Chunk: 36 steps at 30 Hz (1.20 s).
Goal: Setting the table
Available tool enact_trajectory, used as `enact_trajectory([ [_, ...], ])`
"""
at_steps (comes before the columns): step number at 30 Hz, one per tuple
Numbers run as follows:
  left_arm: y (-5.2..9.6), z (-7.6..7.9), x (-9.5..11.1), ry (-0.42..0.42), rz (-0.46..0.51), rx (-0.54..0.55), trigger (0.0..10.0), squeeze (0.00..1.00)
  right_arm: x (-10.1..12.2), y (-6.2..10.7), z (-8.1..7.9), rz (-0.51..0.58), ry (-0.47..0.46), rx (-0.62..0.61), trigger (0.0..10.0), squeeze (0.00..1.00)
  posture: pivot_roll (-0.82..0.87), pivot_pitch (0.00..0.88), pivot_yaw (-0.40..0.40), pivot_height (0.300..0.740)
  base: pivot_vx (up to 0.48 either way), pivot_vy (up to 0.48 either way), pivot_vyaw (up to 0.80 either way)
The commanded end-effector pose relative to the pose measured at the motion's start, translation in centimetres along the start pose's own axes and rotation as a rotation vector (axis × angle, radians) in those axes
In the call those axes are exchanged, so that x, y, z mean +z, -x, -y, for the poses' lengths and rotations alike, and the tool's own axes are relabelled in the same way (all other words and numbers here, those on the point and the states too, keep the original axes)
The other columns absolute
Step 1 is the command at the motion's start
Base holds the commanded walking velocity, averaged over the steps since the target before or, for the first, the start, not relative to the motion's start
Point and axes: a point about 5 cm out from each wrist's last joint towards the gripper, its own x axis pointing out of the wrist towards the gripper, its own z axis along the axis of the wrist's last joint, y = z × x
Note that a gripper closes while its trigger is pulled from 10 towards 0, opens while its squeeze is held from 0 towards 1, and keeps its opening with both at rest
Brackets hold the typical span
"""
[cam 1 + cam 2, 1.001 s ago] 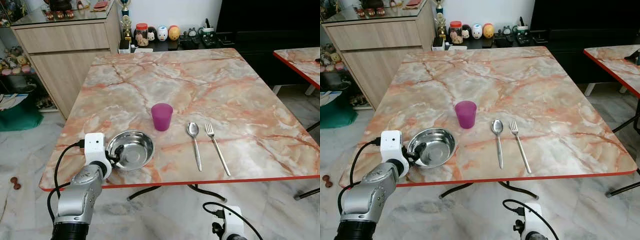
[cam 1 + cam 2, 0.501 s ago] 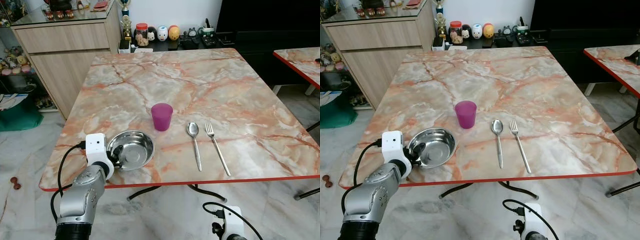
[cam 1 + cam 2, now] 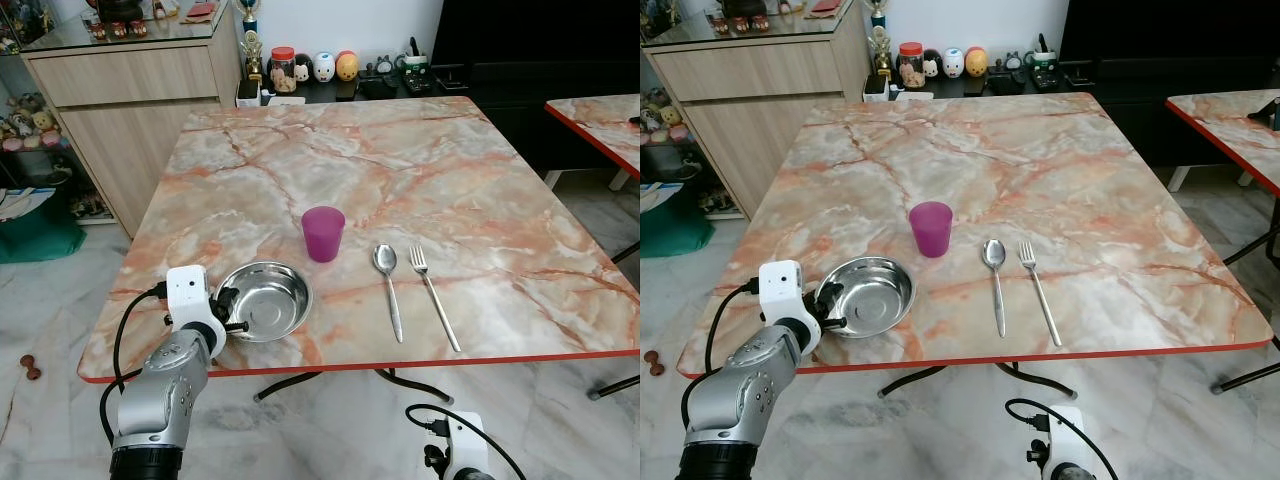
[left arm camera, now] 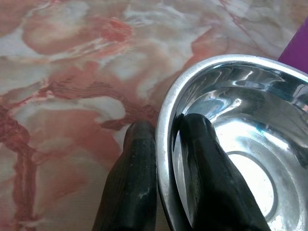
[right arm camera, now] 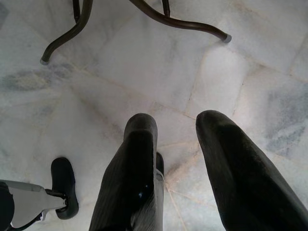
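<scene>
- Desk (image 3: 420,170): one, square top of pink-orange marble pattern with a red edge. A corner of a second such top (image 3: 600,118) shows well apart on the right.
- Cabinet (image 3: 130,90): one, pale wood, beyond the desk's far left corner; small figurines (image 3: 322,66) stand in a row just beside it.
- Bowl (image 3: 264,300): one, round, shiny steel, upright, mouth up. Sits near the desk's front-left edge, near the cup and apart from it.
- Left claw (image 4: 166,132): clamped on the bowl's near-left rim, one finger (image 4: 132,183) outside the wall, the other (image 4: 207,178) inside.
- Cup (image 3: 323,233): one, purple, upright, mouth up, behind and right of the bowl.
- Fork (image 3: 434,296): one, steel. Long axis runs front to back, tines toward the far edge. Lies just right of the spoon, roughly parallel, not touching.
- Spoon (image 3: 390,290): one, steel. Long axis front to back, head toward the far edge, handle toward the front edge.
- Right claw (image 5: 175,144): hangs low below desk level over the tiled floor (image 5: 144,57), fingers apart, holding nothing.
</scene>
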Motion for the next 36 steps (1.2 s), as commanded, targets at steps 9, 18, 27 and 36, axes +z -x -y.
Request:
enact_trajectory([
  [9,1.9,-0.4,2.0,0.12,0.27,-0.021,10.0,0.0,0.2,0.0,-0.1,0.003,0.005,0.004,10.0,0.0,-0.01,0.0,0.011,0.707,0.0,0.0,0.0],
  [18,4.5,-2.2,1.3,0.156,0.355,0.057,10.0,0.0,0.3,0.0,0.1,0.003,0.01,0.0,10.0,0.0,0.01,0.0,0.0,0.707,0.0,0.0,0.0],
  [27,4.4,-1.5,3.3,0.3,0.469,0.035,10.0,0.0,0.3,0.0,0.2,0.005,0.014,-0.001,10.0,0.0,0.0,0.0,-0.008,0.707,0.0,0.0,0.0],
  [36,4.7,-0.8,6.3,0.415,0.592,-0.018,10.0,0.0,0.4,0.0,0.3,0.008,0.016,-0.006,10.0,0.0,0.0,0.0,-0.011,0.707,0.0,0.0,0.0],
])
